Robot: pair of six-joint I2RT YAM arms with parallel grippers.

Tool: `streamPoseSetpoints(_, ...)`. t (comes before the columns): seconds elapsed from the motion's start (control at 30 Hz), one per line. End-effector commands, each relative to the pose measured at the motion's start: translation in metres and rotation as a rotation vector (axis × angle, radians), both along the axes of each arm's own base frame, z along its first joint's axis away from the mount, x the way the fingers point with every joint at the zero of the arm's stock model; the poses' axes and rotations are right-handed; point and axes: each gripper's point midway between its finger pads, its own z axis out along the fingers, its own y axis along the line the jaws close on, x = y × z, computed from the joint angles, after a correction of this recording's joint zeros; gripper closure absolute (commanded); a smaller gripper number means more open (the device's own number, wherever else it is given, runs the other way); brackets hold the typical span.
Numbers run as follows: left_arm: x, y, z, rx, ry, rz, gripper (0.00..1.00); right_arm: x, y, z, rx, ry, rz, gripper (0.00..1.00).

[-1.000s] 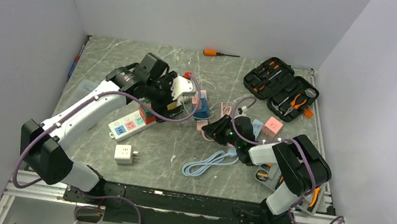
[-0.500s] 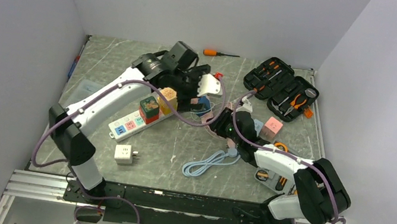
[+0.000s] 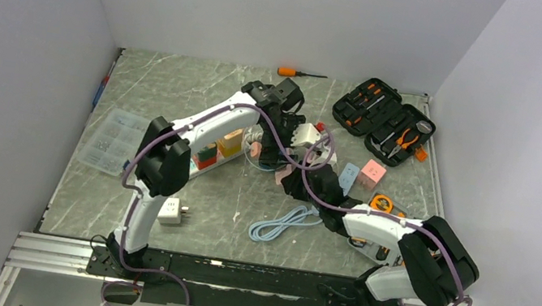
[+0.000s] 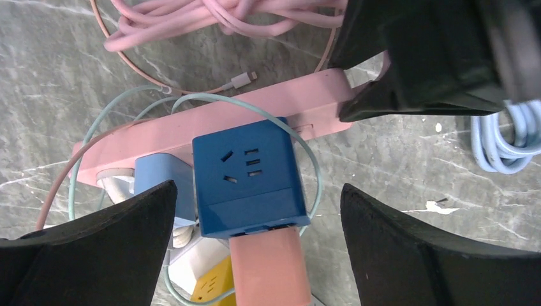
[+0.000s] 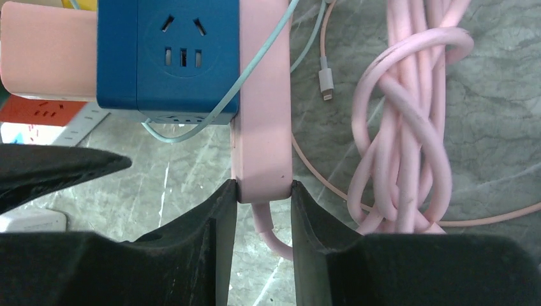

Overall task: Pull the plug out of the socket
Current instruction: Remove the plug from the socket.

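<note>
Right gripper [image 5: 261,191] pinched on end of pink power strip [image 5: 260,115] — likely anchoring it. Left gripper [image 4: 255,217] spread wide, straddling blue cube plug [image 4: 245,169] seated in strip — poised to grip.

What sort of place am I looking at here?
Most likely a lab test bench: a marbled table boxed in by plain white panels, an open tool kit, and a pink power strip.

blue cube plug [image 4: 247,175] | plugged in, upright, outlet face up | pink socket strip [image 4: 312,99] | lying flat
</note>
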Motion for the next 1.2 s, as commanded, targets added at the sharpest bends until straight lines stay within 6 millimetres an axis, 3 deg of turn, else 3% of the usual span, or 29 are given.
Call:
streamPoseSetpoints(0.0,0.005,0.004,0.002,0.04,-0.007,0.021,0.01,0.014,0.003,0.037,0.038,-0.141,-0.009,1.0)
streamPoseSetpoints(0.4,0.004,0.024,-0.032,0.141,-0.052,0.089,0.01,0.015,0.005,0.047,0.073,-0.163,-0.012,1.0)
streamPoseSetpoints(0.57,0.014,0.022,-0.035,0.139,-0.085,0.131,0.12,0.012,0.006,0.049,0.095,-0.165,-0.008,1.0)
streamPoseSetpoints(0.67,0.013,0.021,-0.039,0.14,-0.073,0.138,0.28,0.012,0.009,0.054,0.117,-0.173,0.0,1.0)
streamPoseSetpoints(0.8,0.008,0.02,-0.042,0.149,-0.042,0.127,0.63,0.009,0.011,0.062,0.156,-0.181,0.009,1.0)
streamPoseSetpoints(0.9,0.005,0.024,-0.039,0.155,-0.043,0.127,0.7,0.007,0.01,0.061,0.169,-0.177,0.007,1.0)
streamPoseSetpoints(0.97,0.003,0.026,-0.038,0.15,-0.053,0.128,0.71,0.005,0.009,0.057,0.181,-0.165,0.01,0.92)
streamPoseSetpoints(1.0,0.003,0.027,-0.036,0.142,-0.062,0.132,0.73,0.004,0.01,0.055,0.193,-0.157,0.015,0.82)
streamPoseSetpoints(1.03,0.004,0.026,-0.034,0.133,-0.07,0.138,0.77,0.002,0.01,0.053,0.208,-0.149,0.02,0.74)
streamPoseSetpoints(1.1,0.004,0.028,-0.03,0.132,-0.075,0.16,0.96,-0.002,0.007,0.042,0.234,-0.116,0.025,0.64)
streamPoseSetpoints(1.17,0.001,0.031,-0.027,0.14,-0.06,0.164,1.0,-0.004,0.002,0.036,0.284,-0.092,0.025,0.54)
